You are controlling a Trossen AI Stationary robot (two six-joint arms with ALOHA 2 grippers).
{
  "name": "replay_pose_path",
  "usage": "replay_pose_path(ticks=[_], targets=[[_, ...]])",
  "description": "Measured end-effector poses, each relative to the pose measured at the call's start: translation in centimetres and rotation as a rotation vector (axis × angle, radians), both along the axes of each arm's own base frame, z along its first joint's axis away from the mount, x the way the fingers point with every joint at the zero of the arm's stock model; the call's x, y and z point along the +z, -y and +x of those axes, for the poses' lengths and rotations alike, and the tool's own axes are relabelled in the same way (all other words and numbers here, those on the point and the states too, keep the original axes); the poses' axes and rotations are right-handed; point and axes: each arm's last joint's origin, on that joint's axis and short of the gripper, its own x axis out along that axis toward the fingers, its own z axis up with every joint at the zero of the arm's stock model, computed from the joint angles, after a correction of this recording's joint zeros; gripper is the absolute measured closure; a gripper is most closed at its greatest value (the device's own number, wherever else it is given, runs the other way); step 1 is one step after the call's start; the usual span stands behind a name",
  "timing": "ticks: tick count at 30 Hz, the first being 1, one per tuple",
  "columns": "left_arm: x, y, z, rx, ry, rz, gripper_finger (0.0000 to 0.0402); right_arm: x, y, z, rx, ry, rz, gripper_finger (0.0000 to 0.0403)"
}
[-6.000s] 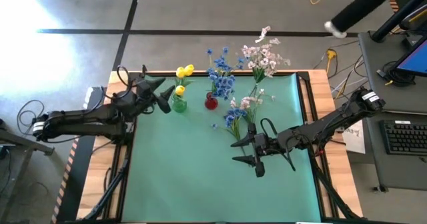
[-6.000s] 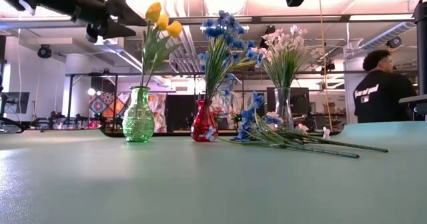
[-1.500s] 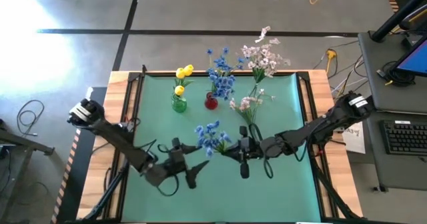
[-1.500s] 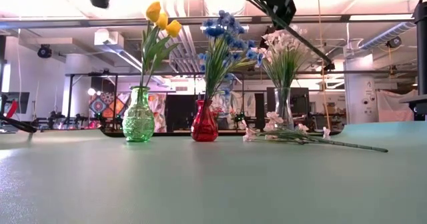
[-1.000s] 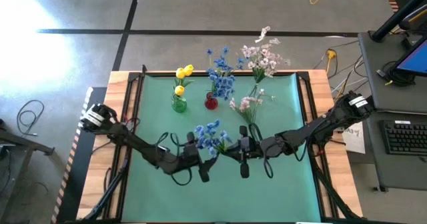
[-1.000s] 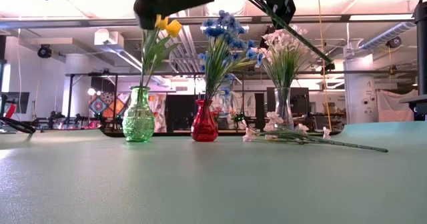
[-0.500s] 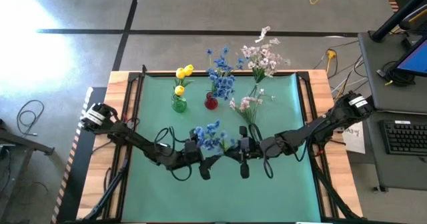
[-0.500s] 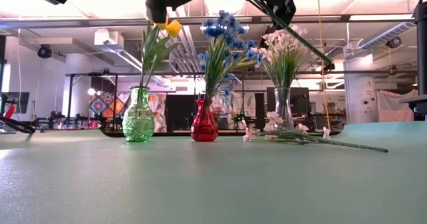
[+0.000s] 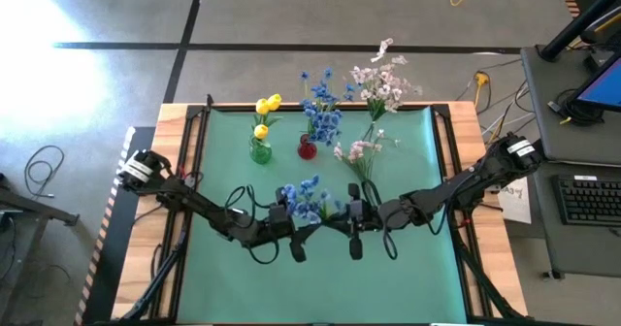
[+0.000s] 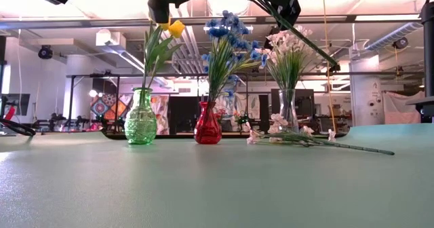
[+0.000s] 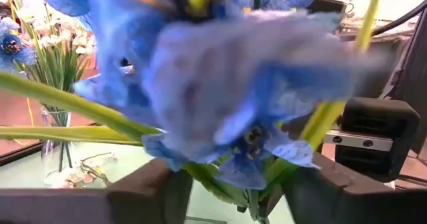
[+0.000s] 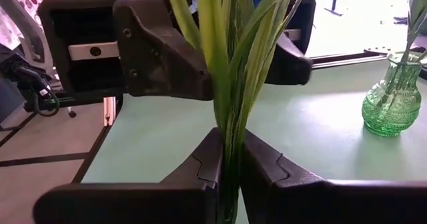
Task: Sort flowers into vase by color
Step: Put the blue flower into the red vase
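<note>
My left pincer (image 9: 288, 231) sits at the middle of the surface (image 9: 223, 287), fingers either side of the blue sprig (image 9: 309, 198) just below its blossoms. In the left wrist view the fingers flank the stems with a gap on each side, so I call it part-open and not yet gripping; whether the pads touch, I cannot tell. My right pincer (image 9: 351, 221) is just beside it, clamped tight on the sprig's stems, holding it up off the surface.

Farther back stand the green vase (image 9: 260, 151) with yellow buds (image 9: 267, 104), the red vase (image 9: 307, 149) with blue blossoms (image 9: 320, 108), and a clear vase (image 10: 288, 108) with pink sprays (image 9: 386, 81). One pink sprig (image 9: 361, 151) lies on the surface near the clear vase.

I judge this a hand-over: the blue sprig passes from right to left. Next my left fingers must close firmly on the stems before the right lets go, then carry it to the red vase.

Six seconds ago the left arm was at the green vase and the blue sprig lay beside the pink one. A second and a half ago the sprig was already lifted, my left pincer short of it. Over the last second the left has reached it and narrowed; the right has stayed shut.
</note>
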Motion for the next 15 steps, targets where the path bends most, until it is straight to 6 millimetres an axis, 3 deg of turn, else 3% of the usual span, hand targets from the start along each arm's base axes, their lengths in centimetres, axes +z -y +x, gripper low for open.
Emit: replay_pose_path(ticks=[10, 15], targets=[[-0.15, 0.09, -0.01, -0.007, -0.015, 0.005, 0.035, -0.01, 0.01, 0.0, -0.006, -0.001, 0.011, 0.0353], [-0.15, 0.09, -0.01, -0.007, -0.015, 0.006, 0.0395, 0.0, 0.02, 0.0, -0.01, 0.0, 0.028, 0.0328]])
